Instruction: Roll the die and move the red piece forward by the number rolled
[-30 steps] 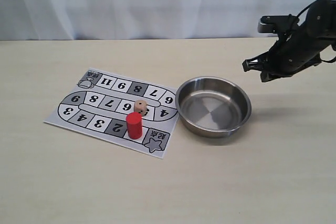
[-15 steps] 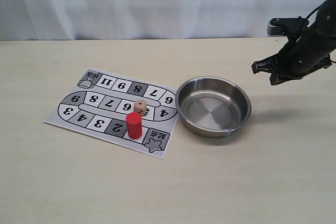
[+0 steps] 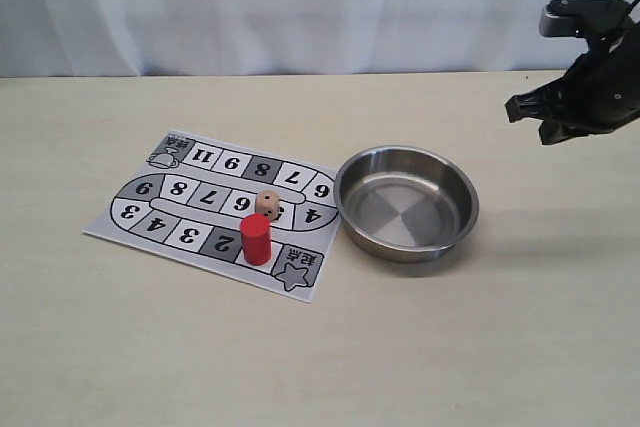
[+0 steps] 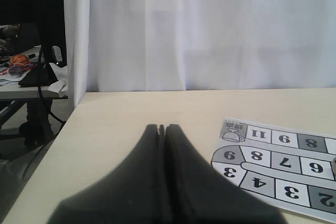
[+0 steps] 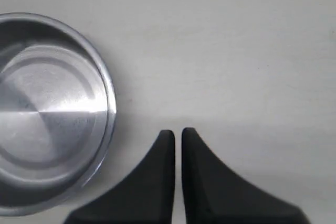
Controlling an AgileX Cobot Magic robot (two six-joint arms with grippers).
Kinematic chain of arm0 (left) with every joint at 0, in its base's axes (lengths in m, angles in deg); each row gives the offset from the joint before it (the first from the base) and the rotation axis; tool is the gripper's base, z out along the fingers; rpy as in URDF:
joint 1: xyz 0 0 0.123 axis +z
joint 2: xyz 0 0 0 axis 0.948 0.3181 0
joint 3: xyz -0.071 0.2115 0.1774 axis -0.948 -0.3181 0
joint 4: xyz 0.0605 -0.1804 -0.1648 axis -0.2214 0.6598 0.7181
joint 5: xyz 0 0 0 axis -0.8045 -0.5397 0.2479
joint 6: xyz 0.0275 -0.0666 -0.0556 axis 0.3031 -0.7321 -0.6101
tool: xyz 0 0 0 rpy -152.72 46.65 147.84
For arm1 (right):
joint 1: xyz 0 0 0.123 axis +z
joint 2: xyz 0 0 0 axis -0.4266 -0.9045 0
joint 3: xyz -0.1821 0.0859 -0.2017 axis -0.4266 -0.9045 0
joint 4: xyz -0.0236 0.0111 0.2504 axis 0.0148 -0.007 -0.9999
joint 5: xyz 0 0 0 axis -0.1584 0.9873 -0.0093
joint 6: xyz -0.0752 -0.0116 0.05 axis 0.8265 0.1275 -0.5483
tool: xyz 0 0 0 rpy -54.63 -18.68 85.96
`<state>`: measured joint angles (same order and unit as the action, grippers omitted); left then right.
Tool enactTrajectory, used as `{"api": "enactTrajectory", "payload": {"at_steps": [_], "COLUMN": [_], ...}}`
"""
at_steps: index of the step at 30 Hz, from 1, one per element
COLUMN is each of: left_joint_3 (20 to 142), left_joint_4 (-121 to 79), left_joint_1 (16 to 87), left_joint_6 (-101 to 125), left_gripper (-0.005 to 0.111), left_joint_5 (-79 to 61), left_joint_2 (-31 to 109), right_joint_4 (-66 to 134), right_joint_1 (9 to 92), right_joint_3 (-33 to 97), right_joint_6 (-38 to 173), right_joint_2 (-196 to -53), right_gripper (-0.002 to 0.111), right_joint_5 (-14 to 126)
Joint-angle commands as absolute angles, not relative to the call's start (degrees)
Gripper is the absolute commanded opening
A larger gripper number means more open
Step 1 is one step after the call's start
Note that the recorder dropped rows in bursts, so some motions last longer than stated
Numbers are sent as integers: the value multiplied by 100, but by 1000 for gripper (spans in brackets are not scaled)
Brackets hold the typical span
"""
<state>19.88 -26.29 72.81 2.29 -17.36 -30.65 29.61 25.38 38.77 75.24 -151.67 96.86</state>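
Note:
The red piece [image 3: 256,239] stands upright on the printed game board [image 3: 150,209], between the square marked 2 and the star square. The die [image 3: 267,203] rests on the board just behind it, apart from it. My right gripper [image 3: 528,119] hangs in the air beyond the right rim of the metal bowl [image 3: 340,195], far from both. In the right wrist view this gripper [image 5: 177,132] has its fingers nearly together with nothing between them, beside the bowl [image 5: 107,98]. My left gripper [image 4: 161,127] is shut and empty, high over the table to the left of the board [image 4: 283,166].
The steel bowl holds nothing and sits just right of the board. A white curtain [image 3: 300,7] backs the table. In the left wrist view the table's left edge [image 4: 63,124] drops off to a cluttered room.
My right gripper has drawn back to the right and upward, away from the bowl. The die, red piece and bowl have not moved.

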Motion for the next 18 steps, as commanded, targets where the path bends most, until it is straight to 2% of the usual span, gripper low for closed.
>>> {"api": "enactTrajectory", "payload": {"at_steps": [1,18], "left_joint_3": [2018,2018], "left_joint_4": [-2620,-2620], "left_joint_1": [7281,7281], "left_joint_6": [214,214], "left_gripper": [0,0], "left_joint_5": [-1702,-1702], "left_joint_2": [-3072,-3072], "right_joint_4": [2932,2932], "right_joint_1": [2516,2516], "right_joint_3": [3589,2512], "right_joint_6": [7566,7501], "right_joint_2": [-14570,-12057], "right_gripper": [4,4], "right_joint_5": [9973,10369]}}
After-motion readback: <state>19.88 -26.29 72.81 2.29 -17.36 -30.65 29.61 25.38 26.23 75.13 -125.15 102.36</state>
